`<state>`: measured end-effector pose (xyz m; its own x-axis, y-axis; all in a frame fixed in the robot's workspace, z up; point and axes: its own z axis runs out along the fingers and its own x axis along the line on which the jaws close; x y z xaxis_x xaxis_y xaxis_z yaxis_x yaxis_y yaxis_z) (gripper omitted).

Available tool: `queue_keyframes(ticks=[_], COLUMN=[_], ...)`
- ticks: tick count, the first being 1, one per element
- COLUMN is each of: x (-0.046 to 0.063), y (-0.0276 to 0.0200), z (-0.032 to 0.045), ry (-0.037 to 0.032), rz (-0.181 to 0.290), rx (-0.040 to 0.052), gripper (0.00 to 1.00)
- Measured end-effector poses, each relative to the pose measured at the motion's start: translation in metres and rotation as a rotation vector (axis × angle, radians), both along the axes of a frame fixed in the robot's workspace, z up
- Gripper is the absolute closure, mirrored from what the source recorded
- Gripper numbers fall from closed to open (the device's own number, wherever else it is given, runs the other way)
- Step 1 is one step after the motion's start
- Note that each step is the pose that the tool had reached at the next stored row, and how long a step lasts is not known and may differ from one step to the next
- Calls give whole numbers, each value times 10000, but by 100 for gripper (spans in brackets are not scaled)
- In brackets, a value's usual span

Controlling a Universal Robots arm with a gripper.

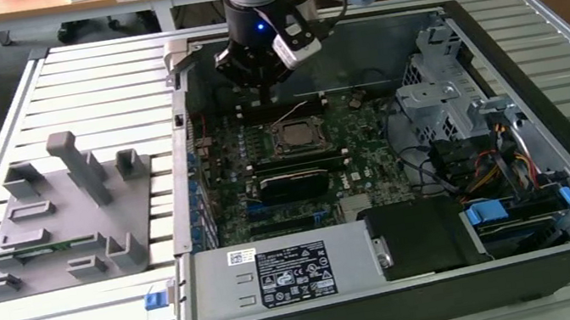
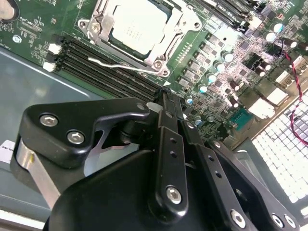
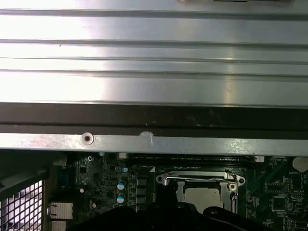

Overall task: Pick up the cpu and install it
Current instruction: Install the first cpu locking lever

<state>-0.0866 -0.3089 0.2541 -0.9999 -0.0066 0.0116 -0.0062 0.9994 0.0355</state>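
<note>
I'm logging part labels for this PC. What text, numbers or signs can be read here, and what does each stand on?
Black label on the power supply: lines of print and symbols, too small to read.
White sticker beside it: too small to read.
Motherboard: white printed markings, too blurred to read.
Cpu top: no marking can be made out.
Nothing can be quoted.
</note>
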Motion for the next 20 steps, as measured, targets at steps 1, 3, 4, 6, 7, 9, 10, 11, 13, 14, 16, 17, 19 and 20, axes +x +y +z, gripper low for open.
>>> queue_keyframes(ticks=[1, 3, 4, 6, 7, 9, 10, 11, 13, 14, 16, 17, 19, 20], x=[0, 1, 1, 2, 4, 16, 22, 30, 50, 60, 72, 78, 80, 81], y=[-2, -2, -2, -5, -5, -5, -5, -4, -5, -4, -5, -5, -4, -4], z=[-2, -6, -10, -18, -23, -26, -28, -29, -30, -32, -35, -36, -42, -45], ry=[0, -2, -3, -1, -3, -1, -2, -2, 0, -2, -3, -2, -2, -2], rz=[0, -2, -2, 0, -1, 2, 3, 3, 5, 5, 7, 7, 7, 8], rx=[21, 25, 27, 42, 48, 47, 48, 47, 44, 46, 48, 46, 46, 46], gripper=[89, 89, 89, 89, 89, 89, 89, 89, 89, 89, 89, 89, 89, 89])
